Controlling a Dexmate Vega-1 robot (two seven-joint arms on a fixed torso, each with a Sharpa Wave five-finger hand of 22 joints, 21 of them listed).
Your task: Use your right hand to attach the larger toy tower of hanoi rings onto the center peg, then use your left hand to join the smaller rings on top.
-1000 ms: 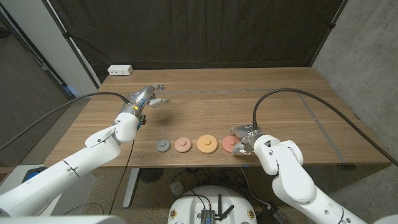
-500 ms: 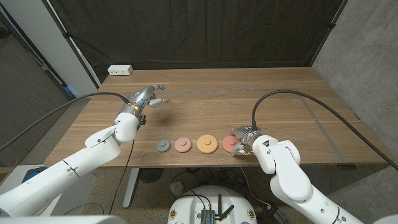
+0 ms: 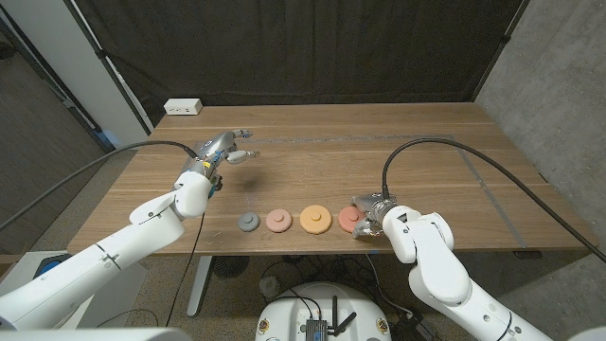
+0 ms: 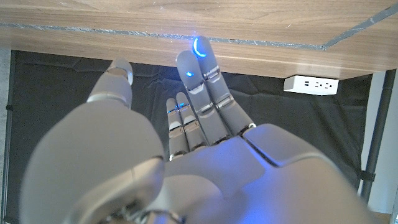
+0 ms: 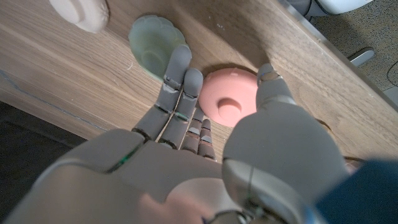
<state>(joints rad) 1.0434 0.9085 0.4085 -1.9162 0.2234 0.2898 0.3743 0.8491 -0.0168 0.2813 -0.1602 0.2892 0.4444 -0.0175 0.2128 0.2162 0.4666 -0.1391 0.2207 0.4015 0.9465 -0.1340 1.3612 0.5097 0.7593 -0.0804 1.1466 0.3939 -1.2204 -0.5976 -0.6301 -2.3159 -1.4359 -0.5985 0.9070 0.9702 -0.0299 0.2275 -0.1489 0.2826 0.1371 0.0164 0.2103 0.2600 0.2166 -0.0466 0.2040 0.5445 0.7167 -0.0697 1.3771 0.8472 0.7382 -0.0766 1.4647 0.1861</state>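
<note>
Now, seen from the head view, four toy rings lie in a row near the front edge of the wooden bench: a small grey ring at the left, then a salmon ring, an orange ring and a pink ring at the right. The right robot hand sits at the pink ring, fingers beside or touching it. The left robot hand hovers well apart, farther back on the left, holding nothing. No center peg is plain to see.

From the left wrist view, the left robot hand has its fingers stretched out and apart, empty.

From the right wrist view, the right robot hand reaches over the pink ring, thumb at one edge and fingers at the other, spread and not yet closed; a pale green-looking ring lies just beyond.

Judging by this, the first step is in hand: grasping a larger ring. Next the fingers need to close on its rim and lift it.
</note>
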